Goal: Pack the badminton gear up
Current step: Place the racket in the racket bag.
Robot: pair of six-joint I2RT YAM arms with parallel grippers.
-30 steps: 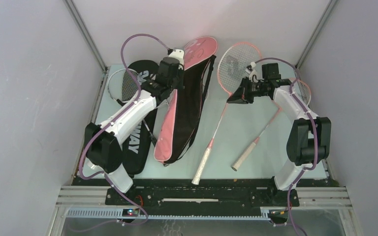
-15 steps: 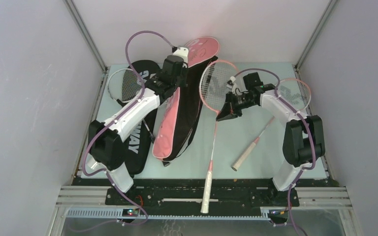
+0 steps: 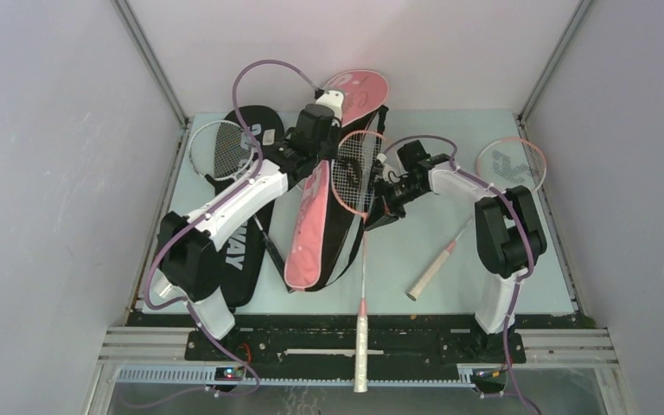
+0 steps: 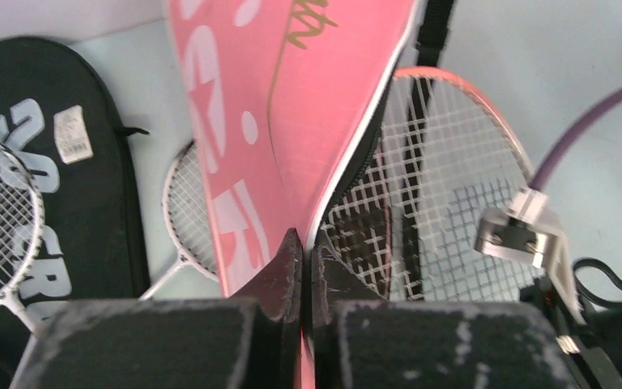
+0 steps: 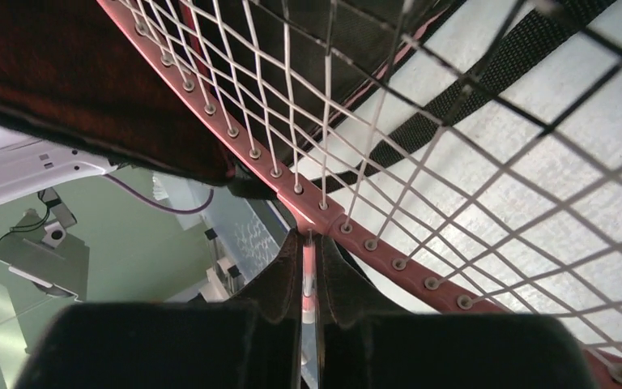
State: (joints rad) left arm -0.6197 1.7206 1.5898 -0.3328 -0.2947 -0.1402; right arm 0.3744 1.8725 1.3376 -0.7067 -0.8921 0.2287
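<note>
Left gripper (image 4: 306,243) is pinched tight on the edge of the pink cover's (image 4: 235,121) top flap. The flap is lifted and we see black lining under it. Right gripper (image 5: 308,247) is closed on the pink racket (image 3: 353,173), on the shaft right below the head. The head sits at the pink cover's open mouth, just right of the raised flap, over the black inside and strap; we cannot tell if it touches. Its shaft runs along the pink cover's right edge, and the grip sticks out past the cover's near end, over the table (image 3: 398,277) edge. The black cover (image 3: 238,251) lies just left of the pink cover. The white-framed racket (image 3: 216,149) is further left of the pink cover, near its far end. The second pink racket (image 3: 507,162) lies flat, well right of the pink cover.
</note>
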